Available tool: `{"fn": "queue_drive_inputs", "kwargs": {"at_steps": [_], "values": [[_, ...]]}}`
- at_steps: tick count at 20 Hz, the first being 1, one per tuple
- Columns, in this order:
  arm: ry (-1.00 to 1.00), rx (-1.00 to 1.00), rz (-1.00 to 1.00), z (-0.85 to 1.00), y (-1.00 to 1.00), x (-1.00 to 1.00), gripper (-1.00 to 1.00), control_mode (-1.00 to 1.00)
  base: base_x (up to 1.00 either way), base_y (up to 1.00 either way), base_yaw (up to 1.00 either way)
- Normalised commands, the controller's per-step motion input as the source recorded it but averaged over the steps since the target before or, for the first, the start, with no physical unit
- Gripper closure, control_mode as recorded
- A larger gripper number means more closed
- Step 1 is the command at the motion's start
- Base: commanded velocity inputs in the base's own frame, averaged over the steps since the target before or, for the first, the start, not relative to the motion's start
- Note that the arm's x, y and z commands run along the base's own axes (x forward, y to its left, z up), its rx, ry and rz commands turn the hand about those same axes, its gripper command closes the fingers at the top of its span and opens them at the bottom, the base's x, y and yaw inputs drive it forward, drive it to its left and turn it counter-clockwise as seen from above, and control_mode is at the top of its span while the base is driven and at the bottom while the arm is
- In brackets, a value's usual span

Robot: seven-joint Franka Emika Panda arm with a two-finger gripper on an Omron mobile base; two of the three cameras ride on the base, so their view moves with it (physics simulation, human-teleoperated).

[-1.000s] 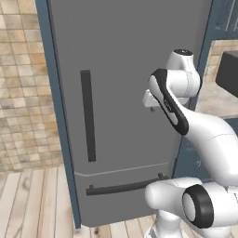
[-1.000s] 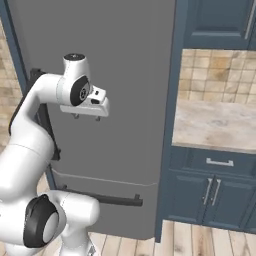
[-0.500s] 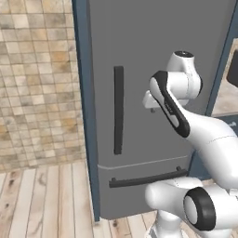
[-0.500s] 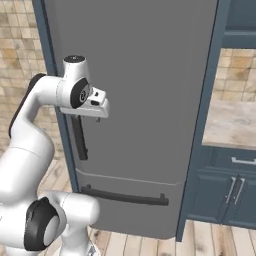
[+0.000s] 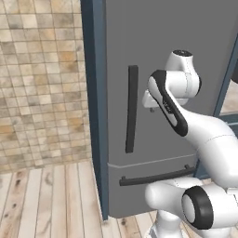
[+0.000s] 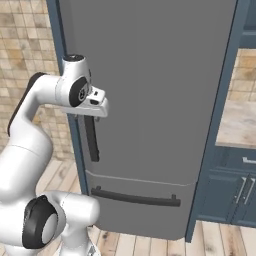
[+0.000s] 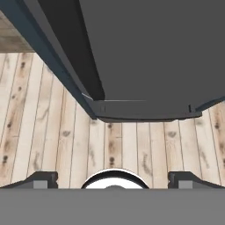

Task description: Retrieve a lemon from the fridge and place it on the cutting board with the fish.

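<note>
The grey fridge point(image 5: 186, 46) point(image 6: 160, 75) stands shut right in front of me, inside a navy-blue frame. Its dark vertical handle point(image 5: 132, 109) point(image 6: 91, 137) runs down the door, and a dark horizontal handle point(image 5: 155, 176) point(image 6: 135, 197) crosses the drawer below. My gripper point(image 5: 148, 101) point(image 6: 95, 107) hangs at mid-door height just in front of the vertical handle, pointing down. In the hand view the gripper point(image 7: 113, 178) is open and holds nothing, with the fridge's lower edge point(image 7: 145, 112) and the floor beyond. The lemon, the cutting board and the fish are out of view.
A tan tiled wall point(image 5: 42, 83) lies left of the fridge. Light wooden floor point(image 5: 51, 200) runs in front. To the right are a pale stone counter point(image 6: 240, 122) and navy-blue cabinets point(image 6: 235, 185) with silver handles.
The whole scene has slid right in both base views, so the base has driven left along the fridge. The arm keeps its pose and the gripper stays open.
</note>
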Motion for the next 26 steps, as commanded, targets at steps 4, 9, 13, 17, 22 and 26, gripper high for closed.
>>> {"fn": "queue_drive_inputs", "kwargs": {"at_steps": [4, 9, 13, 17, 22, 26], "values": [[0.00, 0.00, 0.00, 0.00, 0.00, 0.00, -1.00, 1.00, -0.22, 0.13, 0.00], [0.00, 0.00, 0.00, 0.00, 0.00, 0.00, -1.00, 1.00, -0.17, 0.50, 0.00], [0.00, 0.00, 0.00, 0.00, 0.00, 0.00, -1.00, 1.00, -0.16, 0.27, -0.01], [0.00, 0.00, 0.00, 0.00, 0.00, 0.00, -1.00, 1.00, -0.24, 0.08, -0.13], [0.00, 0.00, 0.00, 0.00, 0.00, 0.00, -1.00, 1.00, -0.11, 0.36, -0.21], [0.00, 0.00, 0.00, 0.00, 0.00, 0.00, -1.00, 1.00, 0.00, 0.63, -0.16]]}}
